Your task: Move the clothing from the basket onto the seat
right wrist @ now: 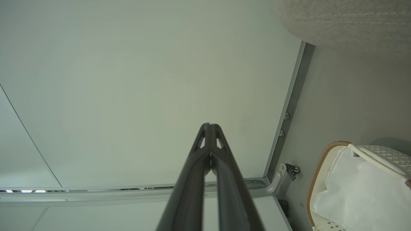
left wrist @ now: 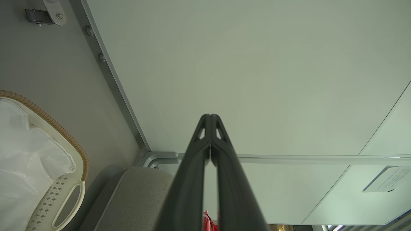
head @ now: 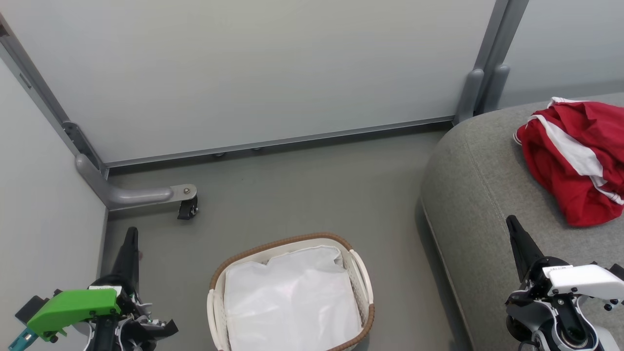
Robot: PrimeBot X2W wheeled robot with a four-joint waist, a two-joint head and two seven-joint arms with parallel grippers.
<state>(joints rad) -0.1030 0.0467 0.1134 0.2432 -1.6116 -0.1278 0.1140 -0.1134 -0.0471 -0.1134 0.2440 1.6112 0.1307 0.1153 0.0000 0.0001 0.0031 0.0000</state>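
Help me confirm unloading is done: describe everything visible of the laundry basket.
The basket is oval white plastic with perforated sides, a brown woven rim and loop side handles. It stands upright on the grey floor, apart from the couch to its right. Inside lies a rumpled white liner, with nothing red on it.

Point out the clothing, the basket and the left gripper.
clothing (head: 575, 195), head view, red fabric below the white stripe.
basket (head: 292, 238), head view, far part of the brown woven rim.
left gripper (left wrist: 210, 118), left wrist view, where the two fingertips meet.
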